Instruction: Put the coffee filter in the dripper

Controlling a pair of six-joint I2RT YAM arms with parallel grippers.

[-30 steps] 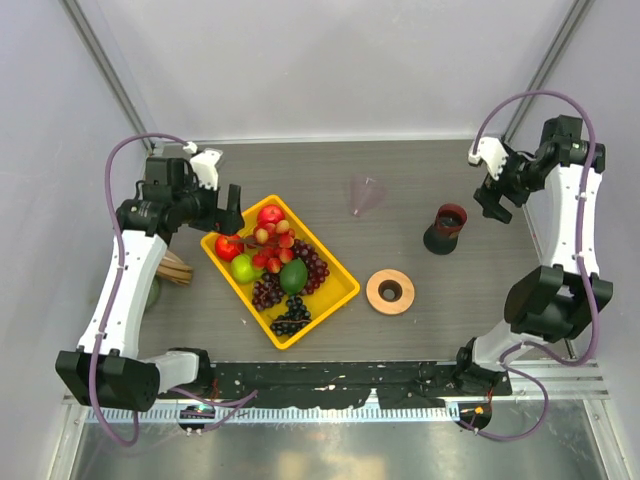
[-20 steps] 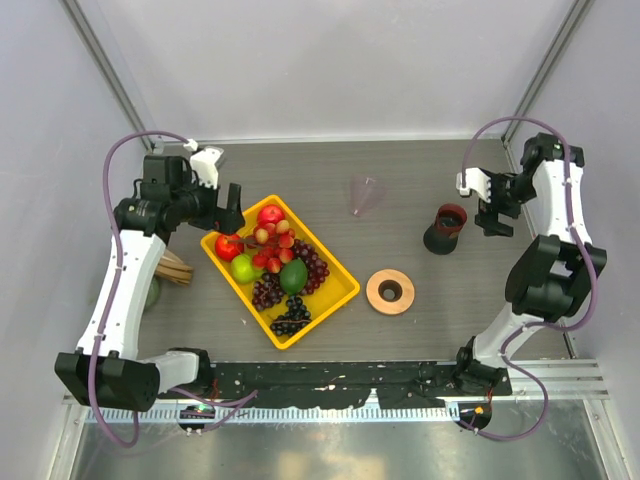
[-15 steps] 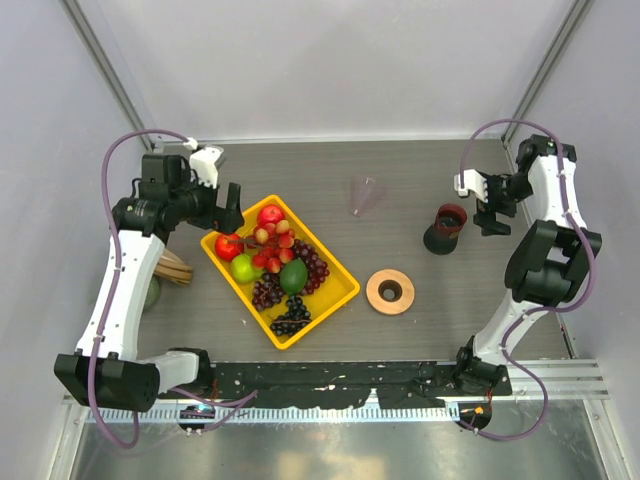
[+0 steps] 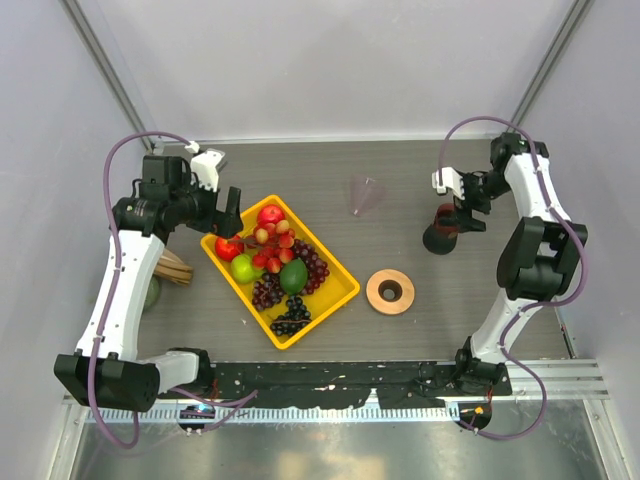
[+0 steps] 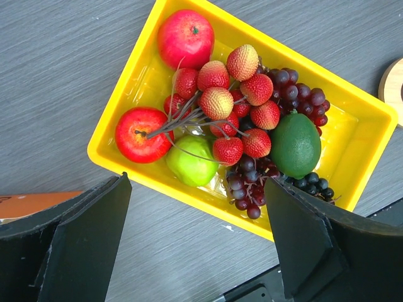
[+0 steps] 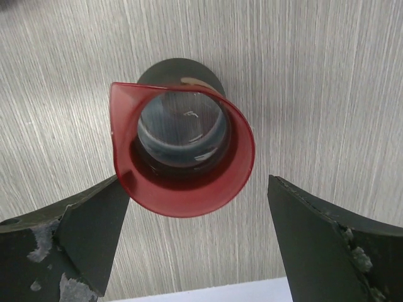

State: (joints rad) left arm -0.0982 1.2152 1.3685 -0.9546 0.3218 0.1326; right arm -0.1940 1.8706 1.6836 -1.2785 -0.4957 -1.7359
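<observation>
Right gripper: spread wide, gripping nothing, hovering over a red cup on a black base. Left gripper: spread wide too, above the yellow fruit tray. At 10 o'clock from the cup, a clear funnel; at 7 o'clock, a wooden ring. At 9 o'clock from the tray, tan sticks.

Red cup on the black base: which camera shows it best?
Right wrist: it looks straight down into the red cup, centred and large. Top external shows it small, close against the right gripper. Left wrist misses it.
</observation>
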